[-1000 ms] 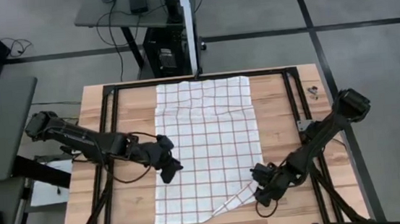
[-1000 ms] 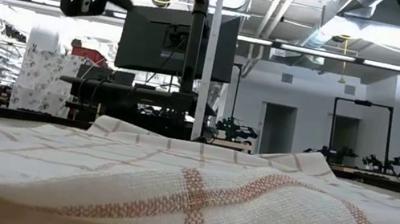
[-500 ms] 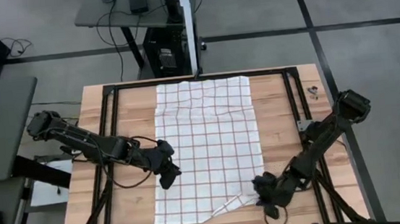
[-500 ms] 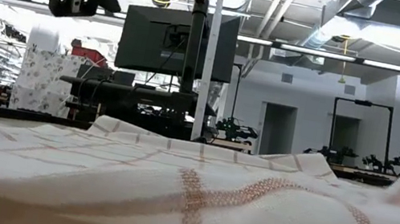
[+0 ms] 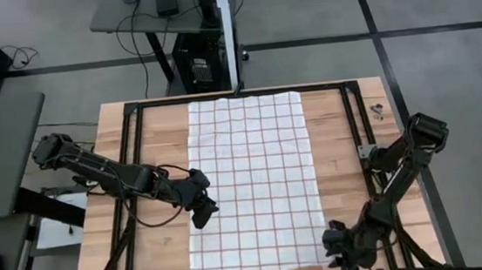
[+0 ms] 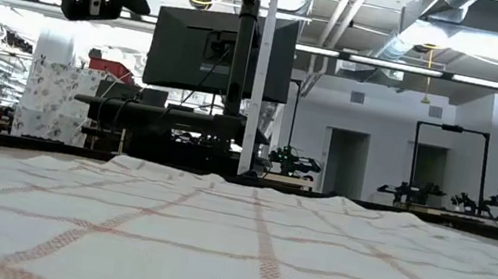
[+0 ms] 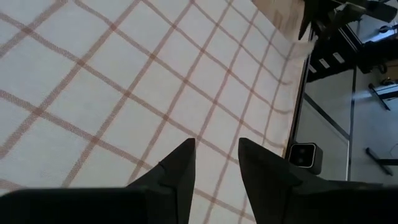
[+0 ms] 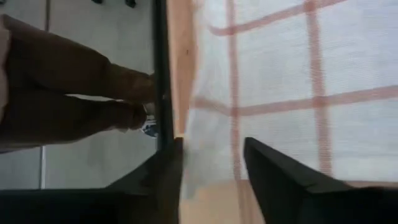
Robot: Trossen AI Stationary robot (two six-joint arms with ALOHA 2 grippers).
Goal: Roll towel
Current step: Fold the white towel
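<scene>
The white towel [image 5: 250, 187] with thin reddish-brown grid lines lies spread flat lengthwise on the wooden table, from the far edge to the near edge; it fills the low view [image 6: 250, 251]. My left gripper [image 5: 202, 213] is open above the towel's left edge, with cloth [image 7: 124, 93] below its fingers [image 7: 180, 174]. My right gripper [image 5: 343, 250] is open at the towel's near right corner [image 8: 202, 155], which shows between its two fingers. My right gripper has its fingers [image 8: 273, 180] on either side of the towel's near right corner [image 8: 200, 134], coming from the table's right near side. I cannot tell whether they touch the cloth. The corner lies low on the table.
A black frame [image 5: 130, 162] runs around the tabletop. A small object [image 5: 377, 110] lies at the far right. Bare wood [image 5: 160, 256] shows left and right of the towel. A person's legs [image 8: 62, 93] show beyond the table's edge. A monitor stand [image 6: 241, 67] is behind the far edge.
My right gripper has gone toward the table's near edge, taking the towel's folded-over near right corner with it. That corner has unfolded, and the wrinkles across the towel have been drawn out, so it now lies flat. The far edge has stayed in place.
</scene>
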